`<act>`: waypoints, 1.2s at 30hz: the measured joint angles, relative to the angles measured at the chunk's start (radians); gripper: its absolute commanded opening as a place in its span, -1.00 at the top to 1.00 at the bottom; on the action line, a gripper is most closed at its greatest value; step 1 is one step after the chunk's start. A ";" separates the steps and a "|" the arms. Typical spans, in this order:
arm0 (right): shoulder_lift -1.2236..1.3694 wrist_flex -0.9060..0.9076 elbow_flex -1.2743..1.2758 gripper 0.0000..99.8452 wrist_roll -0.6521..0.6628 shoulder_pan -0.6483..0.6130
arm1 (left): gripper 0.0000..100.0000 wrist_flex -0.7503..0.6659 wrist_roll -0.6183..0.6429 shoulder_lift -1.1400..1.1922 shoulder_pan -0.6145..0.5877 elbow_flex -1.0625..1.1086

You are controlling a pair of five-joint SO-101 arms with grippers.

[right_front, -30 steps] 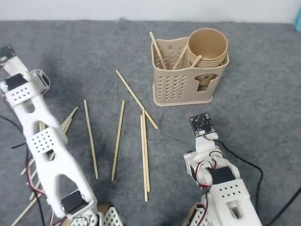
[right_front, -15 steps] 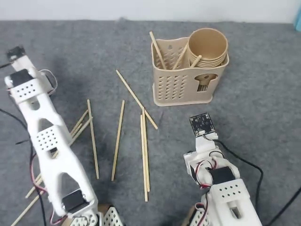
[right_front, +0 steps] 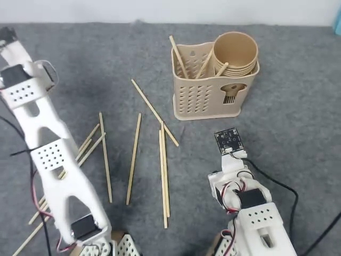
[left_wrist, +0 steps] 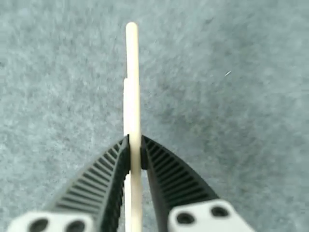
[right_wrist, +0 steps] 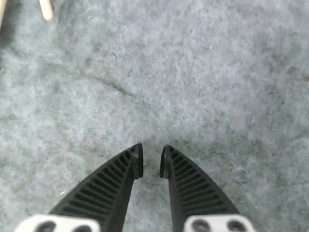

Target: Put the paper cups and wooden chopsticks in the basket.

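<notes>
- We see the left tool [left_wrist: 134, 145] clamped on a chopstick [left_wrist: 132, 72], which sticks out past its tips above the grey desk [left_wrist: 241, 96].
- The right tool [right_wrist: 151, 162] is down at the desk, its tips a narrow gap apart with nothing between them.
- The stacked paper cups [right_front: 236, 50] sit in one compartment of the basket [right_front: 202, 98]; a few sticks [right_front: 178, 56] lean in the other.
- Loose chopsticks [right_front: 134, 158] lie on the desk between the basket and the left arm [right_front: 37, 117].

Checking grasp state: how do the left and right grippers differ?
The left gripper is shut on a pale wooden chopstick; the right gripper holds nothing. The left gripper's jaws clamp the stick; the right gripper's stand slightly apart. Both have black ribbed jaws.
</notes>
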 measured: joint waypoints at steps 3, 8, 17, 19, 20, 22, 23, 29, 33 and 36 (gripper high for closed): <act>0.000 0.000 0.000 0.85 0.000 0.000 | 0.98 0.000 0.015 -0.051 0.023 0.000; 0.000 0.000 0.000 0.85 0.000 0.000 | 0.98 0.000 0.106 -0.192 0.075 0.000; 0.000 0.000 0.000 0.85 0.000 0.000 | 0.98 0.000 0.135 -0.393 0.112 0.000; 0.000 0.000 0.000 0.85 0.000 0.000 | 0.98 0.000 0.135 -0.436 0.112 0.006; 0.000 0.000 0.000 0.85 0.000 0.000 | 0.98 0.000 0.135 -0.460 0.112 0.017; 0.000 0.000 0.000 0.85 0.000 0.000 | 0.98 0.000 0.135 -0.523 0.112 0.068; 0.000 0.000 0.000 0.85 0.000 0.000 | 0.98 0.000 0.135 -0.562 0.114 0.109; 0.000 0.000 0.000 0.85 0.000 0.000 | 0.98 0.002 0.132 -0.898 0.161 0.542; 0.000 0.000 0.000 0.85 0.000 0.000 | 0.98 -0.051 0.130 -1.123 0.252 0.848; 0.000 0.000 0.000 0.85 0.000 0.000 | 0.98 -0.172 0.130 -1.258 0.327 1.016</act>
